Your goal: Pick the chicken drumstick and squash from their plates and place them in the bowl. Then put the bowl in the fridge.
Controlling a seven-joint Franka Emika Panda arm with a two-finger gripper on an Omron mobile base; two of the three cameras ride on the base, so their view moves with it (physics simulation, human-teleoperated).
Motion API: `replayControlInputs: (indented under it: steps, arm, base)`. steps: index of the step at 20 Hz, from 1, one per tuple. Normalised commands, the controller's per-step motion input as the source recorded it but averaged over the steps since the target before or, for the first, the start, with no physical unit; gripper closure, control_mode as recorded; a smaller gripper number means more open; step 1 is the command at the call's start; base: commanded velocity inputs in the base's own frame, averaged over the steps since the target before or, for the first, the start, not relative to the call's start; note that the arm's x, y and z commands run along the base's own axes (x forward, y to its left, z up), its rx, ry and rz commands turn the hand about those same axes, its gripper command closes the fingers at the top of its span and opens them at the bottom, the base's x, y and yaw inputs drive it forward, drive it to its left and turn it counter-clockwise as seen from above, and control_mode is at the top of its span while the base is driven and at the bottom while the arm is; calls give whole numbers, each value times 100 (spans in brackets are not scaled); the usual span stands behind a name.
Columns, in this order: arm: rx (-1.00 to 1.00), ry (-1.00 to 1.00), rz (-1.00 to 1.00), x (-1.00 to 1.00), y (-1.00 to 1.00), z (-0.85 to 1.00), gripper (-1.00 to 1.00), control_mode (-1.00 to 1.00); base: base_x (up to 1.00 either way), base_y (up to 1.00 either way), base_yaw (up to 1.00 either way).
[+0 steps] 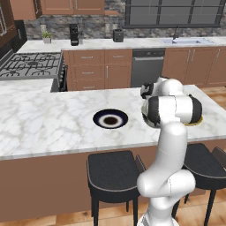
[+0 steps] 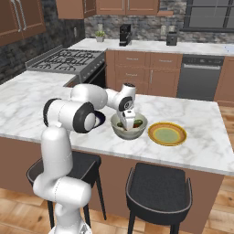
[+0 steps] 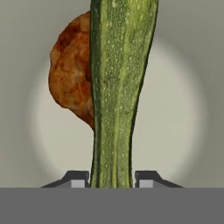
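My bench (image 2: 41, 107) is glossy veined marble; the squash (image 3: 117, 87) looks waxy and finely speckled (almost pebbled), the chicken drumstick (image 3: 72, 78) rough and crusty, the bowl (image 2: 141, 125) smooth, glazed ceramic.

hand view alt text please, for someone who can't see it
A long green squash stands between the hand's two fingertips, over the pale inside of the bowl. A reddish-brown drumstick lies behind it in the bowl.

The bowl (image 2: 129, 126) sat on the counter (image 2: 201, 123) between two plates (image 2: 167, 134), holding the squash (image 3: 118, 87) and drumstick (image 3: 72, 83).
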Motion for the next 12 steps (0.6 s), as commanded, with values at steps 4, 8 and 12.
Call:
replayControlInputs:
  steps: [4, 8, 12]
  arm:
    - [0, 0, -4, 2, 0, -2, -100, -100]
    - [0, 0, -5, -1, 0, 3, -100, -100]
    - [0, 0, -6, -7, 0, 19, -100, -100]
  base:
    - [0, 0, 0]
    - [0, 0, 0]
    - [0, 0, 0]
